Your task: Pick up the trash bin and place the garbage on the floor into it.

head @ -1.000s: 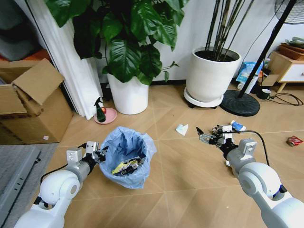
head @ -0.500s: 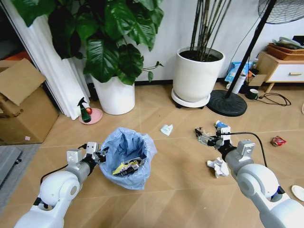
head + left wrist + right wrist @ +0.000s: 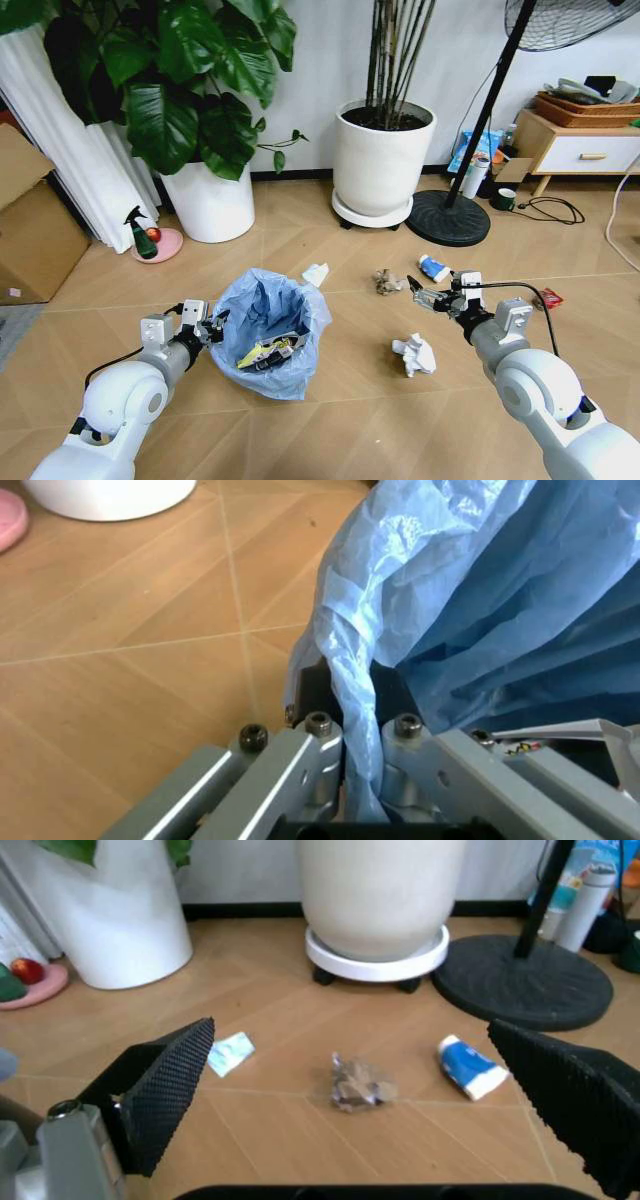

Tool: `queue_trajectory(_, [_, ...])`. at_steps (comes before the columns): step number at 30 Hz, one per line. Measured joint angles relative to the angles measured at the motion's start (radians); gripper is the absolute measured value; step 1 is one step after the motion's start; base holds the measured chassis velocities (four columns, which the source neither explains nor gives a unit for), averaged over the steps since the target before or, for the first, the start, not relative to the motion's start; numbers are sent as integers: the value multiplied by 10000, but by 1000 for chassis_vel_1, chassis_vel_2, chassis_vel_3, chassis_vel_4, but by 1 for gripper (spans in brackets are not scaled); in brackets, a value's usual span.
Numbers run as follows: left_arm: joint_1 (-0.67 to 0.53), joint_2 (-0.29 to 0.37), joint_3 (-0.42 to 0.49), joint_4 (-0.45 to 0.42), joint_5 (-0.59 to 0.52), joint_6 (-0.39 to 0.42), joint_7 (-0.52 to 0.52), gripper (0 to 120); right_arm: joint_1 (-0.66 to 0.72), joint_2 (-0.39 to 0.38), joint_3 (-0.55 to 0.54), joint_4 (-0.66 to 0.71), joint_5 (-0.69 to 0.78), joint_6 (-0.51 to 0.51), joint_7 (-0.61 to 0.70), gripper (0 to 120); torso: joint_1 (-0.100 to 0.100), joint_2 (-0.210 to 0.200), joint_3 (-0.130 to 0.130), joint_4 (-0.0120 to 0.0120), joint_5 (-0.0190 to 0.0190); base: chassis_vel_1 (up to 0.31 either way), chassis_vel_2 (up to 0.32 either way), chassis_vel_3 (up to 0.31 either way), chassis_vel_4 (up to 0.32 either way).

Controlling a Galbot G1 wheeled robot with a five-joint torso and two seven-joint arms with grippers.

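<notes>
The trash bin (image 3: 266, 330), with a wrinkly light-blue bag liner (image 3: 470, 592), hangs at my lower left. My left gripper (image 3: 212, 325) is shut on its rim and liner (image 3: 358, 727). A yellow wrapper (image 3: 262, 351) lies inside. My right gripper (image 3: 420, 293) is open and empty above the floor (image 3: 340, 420). On the floor lie a white paper wad (image 3: 413, 353), a grey wrapper (image 3: 386, 282), a blue-white tube (image 3: 433, 268), a small white piece (image 3: 316, 274) and a red can (image 3: 549, 298). In the right wrist view the grey wrapper (image 3: 358, 1084) and the blue-white tube (image 3: 470, 1065) lie ahead of the open fingers (image 3: 165, 1087).
Two white plant pots (image 3: 207, 205) (image 3: 381, 160) stand at the back wall. A black fan base (image 3: 455, 217) sits right of them. A green spray bottle (image 3: 140, 235) stands on a pink dish, a cardboard box (image 3: 25, 240) at far left, a wooden cabinet (image 3: 580, 140) at far right.
The camera has turned to the right, so the whole room slides left in the picture and the paper wad and grey wrapper come into full view. Both grippers hold the same pose.
</notes>
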Motion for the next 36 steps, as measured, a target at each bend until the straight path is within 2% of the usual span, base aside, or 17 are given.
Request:
queue_trajectory(2, [0, -3, 0, 0, 4, -3, 6, 0, -1, 8, -13, -11, -26, 29, 0, 100, 0, 0, -1, 1, -5, -178, -174, 168, 186])
queue_trajectory(3, [2, -9, 0, -7, 12, -9, 24, 0, -4, 22, -35, -29, -62, 56, 0, 100, 0, 0, 0, -1, -23, -111, -130, 135, 75])
queue_trajectory(6, [18, -9, -13, -36, 19, -17, 53, 0, -4, 54, -80, -59, -106, 81, 0, 100, -1, 0, -1, 0, -3, -74, -28, 39, 50])
queue_trajectory(8, [27, -6, -26, -38, 49, -32, 80, 0, -4, 72, -93, -68, -122, 92, -3, 100, -1, 0, -1, 2, -26, -5, 43, 3, -25])
queue_trajectory(11, [27, -2, -34, -38, 67, -42, 89, 0, -10, 77, -96, -75, -130, 106, -9, 100, -2, 0, -1, 3, -12, 9, 98, 4, -76])
queue_trajectory(36, [-11, -50, 15, -38, 134, -90, 156, 0, -344, 161, -41, -191, -751, 387, -215, 100, 1, 0, 1, 4, -16, -101, 118, 113, -119])
